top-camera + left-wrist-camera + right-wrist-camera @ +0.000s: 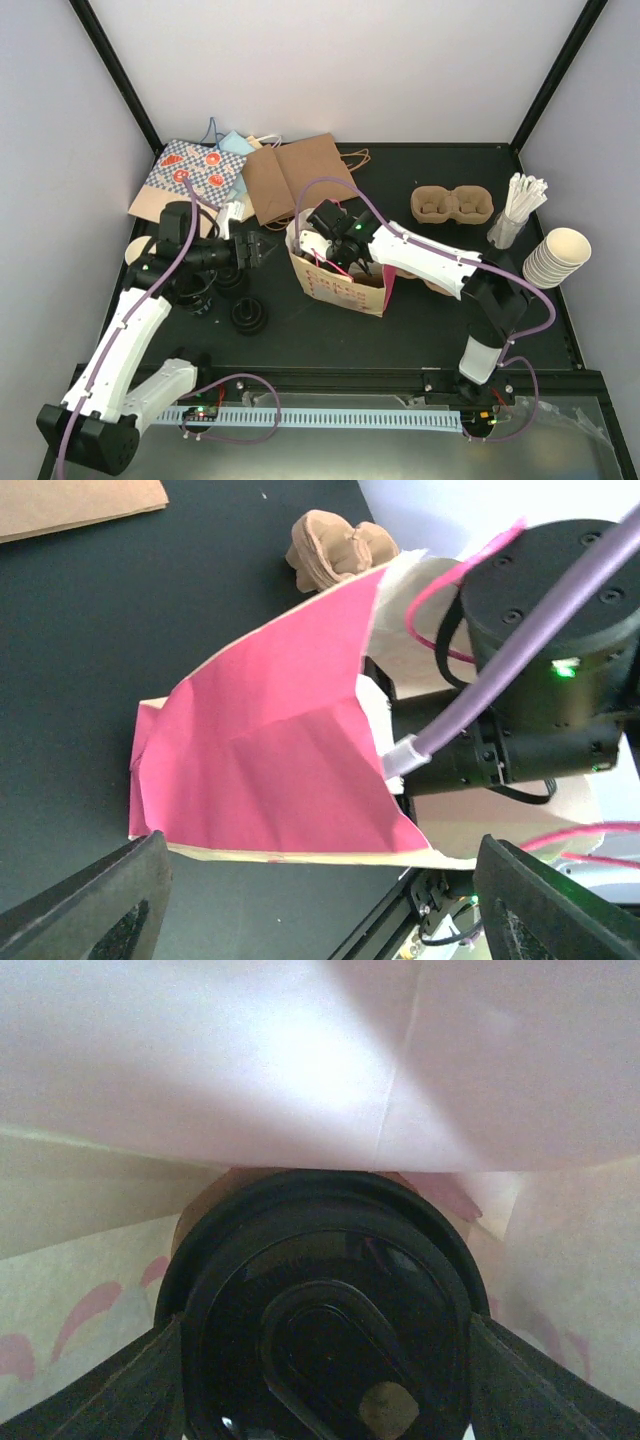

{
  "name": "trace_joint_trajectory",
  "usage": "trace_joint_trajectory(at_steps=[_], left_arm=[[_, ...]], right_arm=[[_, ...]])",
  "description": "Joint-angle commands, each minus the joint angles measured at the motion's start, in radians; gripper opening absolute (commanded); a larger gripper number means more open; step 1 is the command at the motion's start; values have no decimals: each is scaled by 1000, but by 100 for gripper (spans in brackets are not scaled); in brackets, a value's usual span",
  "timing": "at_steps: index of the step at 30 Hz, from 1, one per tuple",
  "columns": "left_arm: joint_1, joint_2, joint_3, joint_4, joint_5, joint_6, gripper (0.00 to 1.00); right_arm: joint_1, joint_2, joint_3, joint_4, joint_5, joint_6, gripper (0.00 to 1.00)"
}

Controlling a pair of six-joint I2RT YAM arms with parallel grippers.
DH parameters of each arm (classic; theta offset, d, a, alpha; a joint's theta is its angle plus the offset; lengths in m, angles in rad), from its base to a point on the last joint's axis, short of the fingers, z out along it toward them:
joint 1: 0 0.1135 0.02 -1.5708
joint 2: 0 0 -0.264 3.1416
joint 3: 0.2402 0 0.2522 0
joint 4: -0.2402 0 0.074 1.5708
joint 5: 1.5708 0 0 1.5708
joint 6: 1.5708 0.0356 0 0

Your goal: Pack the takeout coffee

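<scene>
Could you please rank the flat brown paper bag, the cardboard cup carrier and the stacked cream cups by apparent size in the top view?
1. Flat brown paper bag, clearly largest.
2. Brown cardboard two-cup carrier and stack of cream paper cups: too alike to rank.

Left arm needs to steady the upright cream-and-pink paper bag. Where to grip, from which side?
Pinch the top edge of the pink side panel of the cream-and-pink paper bag, coming in from its left with the open left gripper. That creased panel faces the left fingers, while the right gripper fills the mouth, holding a black-lidded coffee cup.
</scene>
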Motion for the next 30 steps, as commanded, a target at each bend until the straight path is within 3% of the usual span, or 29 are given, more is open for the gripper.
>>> trace_joint_trajectory(at_steps=[1, 9, 21, 30], left_arm=[[-24, -21, 31, -5, -12, 20, 84], [-98, 31, 74, -33, -98, 21, 75], [-206, 152, 331, -187, -360, 15, 46], [-317, 255, 384, -295, -456, 7, 42]], right_arm=[[-7, 115, -59, -9, 48, 18, 63], [-8, 145, -101, 18, 163, 36, 63], [-6, 45, -89, 31, 135, 40, 66], [-6, -15, -33, 10, 123, 47, 68]])
